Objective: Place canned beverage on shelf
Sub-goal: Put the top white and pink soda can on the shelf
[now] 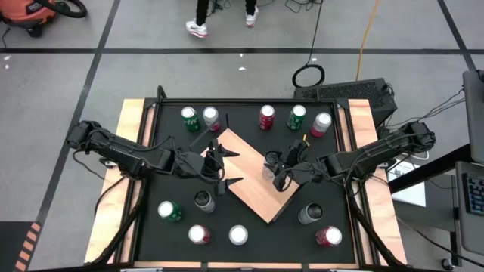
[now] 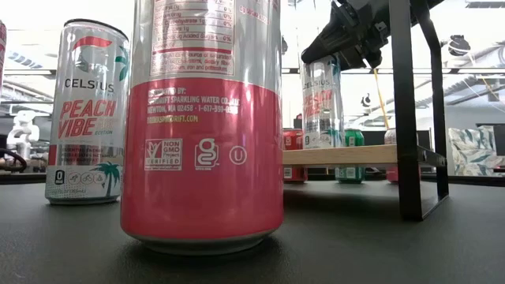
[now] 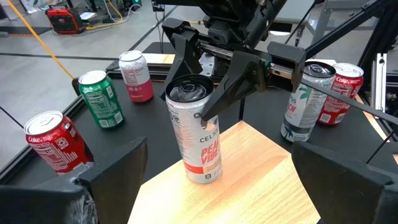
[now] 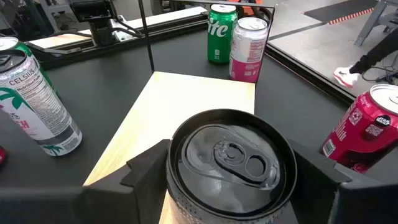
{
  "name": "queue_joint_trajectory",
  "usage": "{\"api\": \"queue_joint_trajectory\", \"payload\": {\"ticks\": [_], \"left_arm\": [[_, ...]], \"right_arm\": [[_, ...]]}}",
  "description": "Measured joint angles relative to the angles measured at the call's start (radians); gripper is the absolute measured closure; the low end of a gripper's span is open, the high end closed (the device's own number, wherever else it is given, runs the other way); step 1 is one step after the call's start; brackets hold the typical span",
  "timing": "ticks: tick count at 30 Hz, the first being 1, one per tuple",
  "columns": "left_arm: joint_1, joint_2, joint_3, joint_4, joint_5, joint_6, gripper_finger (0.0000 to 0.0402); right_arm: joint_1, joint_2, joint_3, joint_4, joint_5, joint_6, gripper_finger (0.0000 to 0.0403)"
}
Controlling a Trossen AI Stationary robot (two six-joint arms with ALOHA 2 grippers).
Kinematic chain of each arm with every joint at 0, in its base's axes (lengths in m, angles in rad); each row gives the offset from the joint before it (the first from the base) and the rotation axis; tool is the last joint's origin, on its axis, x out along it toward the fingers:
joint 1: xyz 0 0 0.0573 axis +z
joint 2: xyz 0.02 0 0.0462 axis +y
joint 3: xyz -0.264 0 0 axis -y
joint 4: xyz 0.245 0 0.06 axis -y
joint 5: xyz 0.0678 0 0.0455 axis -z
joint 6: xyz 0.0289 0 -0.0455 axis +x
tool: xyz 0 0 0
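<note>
Left wrist view: my right gripper (image 3: 214,78) clamps the Celsius can (image 3: 198,134) upright on the shelf (image 3: 249,180); left gripper (image 1: 221,160) waits beside, fingers apart.

Grey floor (image 1: 151,68), black tape lines; orange vacuum (image 1: 30,15) in corner.

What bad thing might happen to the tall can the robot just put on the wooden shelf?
The right gripper has its fingers around the top of the Celsius can, which stands upright on the shelf. Pulling away crookedly might tip such a tall, thin can. The left gripper waits open close across the board, so a fall could hit it or roll off the edge.
</note>
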Motion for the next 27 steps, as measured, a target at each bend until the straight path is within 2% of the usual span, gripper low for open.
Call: {"api": "queue_joint_trajectory", "payload": {"ticks": [14,27], "left_arm": [[0.000,0.000,0.000,0.000,0.000,0.000,0.0006],[0.000,0.000,0.000,0.002,0.000,-0.026,0.0006]], "right_arm": [[0.000,-0.032,-0.001,-0.007,-0.005,-0.010,0.0096],[-0.001,-0.098,-0.001,-0.007,-0.029,-0.080,0.0092]]}}
